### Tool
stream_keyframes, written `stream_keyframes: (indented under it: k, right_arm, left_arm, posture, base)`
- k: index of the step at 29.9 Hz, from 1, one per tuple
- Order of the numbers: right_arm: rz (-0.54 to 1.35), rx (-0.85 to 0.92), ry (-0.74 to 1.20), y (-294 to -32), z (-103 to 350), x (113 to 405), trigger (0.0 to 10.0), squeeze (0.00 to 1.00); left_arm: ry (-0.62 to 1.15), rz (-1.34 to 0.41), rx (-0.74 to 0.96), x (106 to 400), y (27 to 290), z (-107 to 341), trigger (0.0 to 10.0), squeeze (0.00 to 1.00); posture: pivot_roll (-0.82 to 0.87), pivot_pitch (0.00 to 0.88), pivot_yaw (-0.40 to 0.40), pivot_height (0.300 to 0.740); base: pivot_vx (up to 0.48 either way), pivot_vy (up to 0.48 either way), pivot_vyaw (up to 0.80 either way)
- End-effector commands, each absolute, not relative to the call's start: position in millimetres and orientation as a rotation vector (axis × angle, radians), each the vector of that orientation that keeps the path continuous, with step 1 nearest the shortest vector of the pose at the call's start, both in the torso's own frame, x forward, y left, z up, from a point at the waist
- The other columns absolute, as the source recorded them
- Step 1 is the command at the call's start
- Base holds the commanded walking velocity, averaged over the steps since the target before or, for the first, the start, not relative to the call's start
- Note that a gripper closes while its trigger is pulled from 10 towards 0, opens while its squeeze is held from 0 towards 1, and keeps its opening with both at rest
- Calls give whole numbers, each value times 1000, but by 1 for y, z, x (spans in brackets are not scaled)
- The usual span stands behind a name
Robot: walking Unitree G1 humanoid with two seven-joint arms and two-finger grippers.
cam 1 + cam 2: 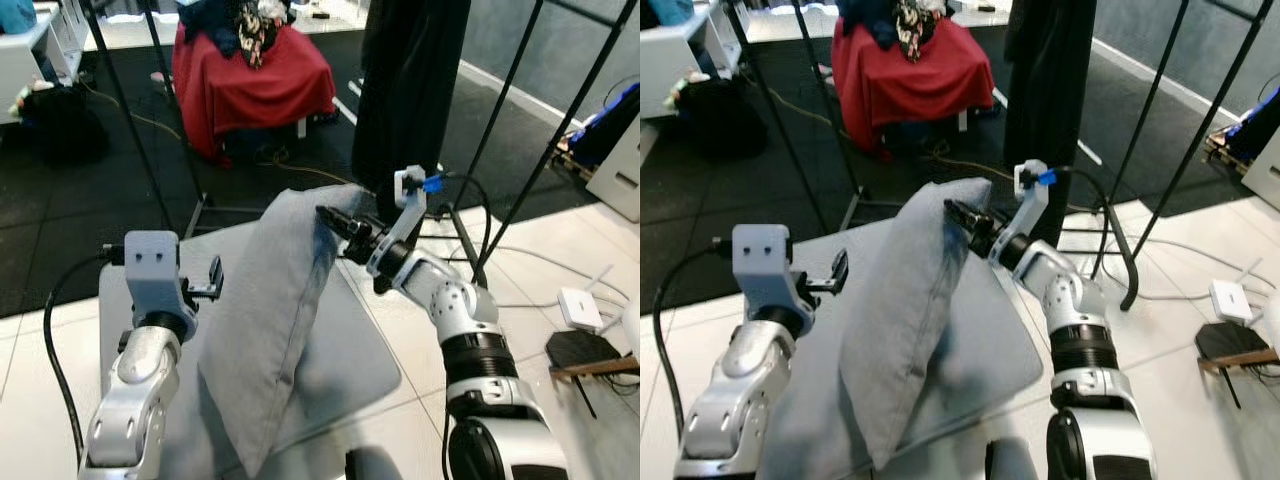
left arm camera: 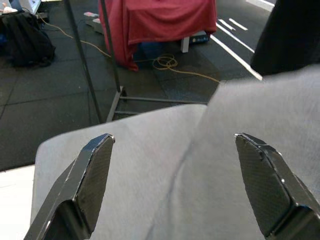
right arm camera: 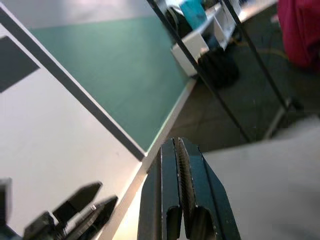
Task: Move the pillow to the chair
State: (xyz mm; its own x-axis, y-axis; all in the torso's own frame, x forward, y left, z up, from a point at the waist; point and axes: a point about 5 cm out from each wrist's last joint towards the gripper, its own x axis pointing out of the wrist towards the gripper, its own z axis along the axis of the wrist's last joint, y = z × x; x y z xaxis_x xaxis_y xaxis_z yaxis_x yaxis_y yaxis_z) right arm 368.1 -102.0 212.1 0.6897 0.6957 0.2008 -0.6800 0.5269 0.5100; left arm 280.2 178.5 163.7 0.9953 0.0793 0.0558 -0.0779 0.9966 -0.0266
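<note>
Right gripper [image 1: 325,216] is shut empty against the pillow [image 1: 275,320] edge; left gripper [image 2: 175,185] gapes wide beside it, and should clamp before carrying to the chair [image 1: 255,75]

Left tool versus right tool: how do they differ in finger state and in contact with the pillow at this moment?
The left tool has its two fingers spread wide apart, while the right tool has its fingers pressed together. The left tool sits beside the grey pillow without gripping it; the right tool only touches the pillow's upper edge. The left tool is lower along the pillow's side, the right tool up near its top corner. Both have long black fingers on silver arms.
</note>
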Motion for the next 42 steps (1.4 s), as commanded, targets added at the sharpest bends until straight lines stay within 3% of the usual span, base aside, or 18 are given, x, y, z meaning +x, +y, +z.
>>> stream_keyframes:
  k: [1, 9, 12, 13, 15, 16, 21, 28, 42]
  right_arm:
    - [837, 608, 10, -101, 219, 368, 0, 0]
    - [866, 601, -2, -99, 226, 368, 0, 0]
    - [745, 390, 214, -99, 187, 373, 0, 0]
    - [687, 322, 277, -103, 171, 373, 4745, 0]
    - [687, 322, 277, -103, 171, 373, 4745, 0]
    - [637, 279, 339, -107, 157, 373, 10000, 0]
    - [486, 257, 453, -130, 127, 370, 10000, 0]
    - [381, 271, 480, -147, 123, 372, 10000, 0]
    - [336, 371, 479, -159, 115, 372, 10000, 0]
  left_arm:
    - [-53, 87, -32, 281, 177, 161, 10000, 0]
    - [-53, 85, -48, 283, 175, 161, 10000, 0]
    - [-54, 85, -47, 284, 174, 161, 10000, 0]
    - [-54, 86, -47, 283, 174, 161, 10000, 0]
    - [-54, 86, -47, 283, 174, 161, 10000, 0]
    - [-52, 86, -46, 283, 174, 160, 10000, 0]
    - [-39, 94, -44, 279, 177, 157, 10000, 0]
    - [-18, 65, -35, 279, 174, 152, 10000, 0]
    - [21, 72, 10, 275, 181, 145, 10000, 0]
  posture:
    - [-169, 0, -45, 660]
    - [-170, 0, -48, 680]
    - [-175, 0, -48, 695]
    - [-173, 0, -48, 700]
    - [-173, 0, -48, 700]
    - [-173, 0, -48, 700]
    - [-170, 0, -49, 685]
    - [-170, 0, -47, 660]
    - [-166, 5, -42, 620]
  base:
    - [0, 0, 0]
    - [0, 0, 0]
    - [0, 0, 0]
    - [0, 0, 0]
    - [0, 0, 0]
    - [0, 0, 0]
    - [0, 0, 0]
    - [0, 0, 0]
    - [0, 0, 0]
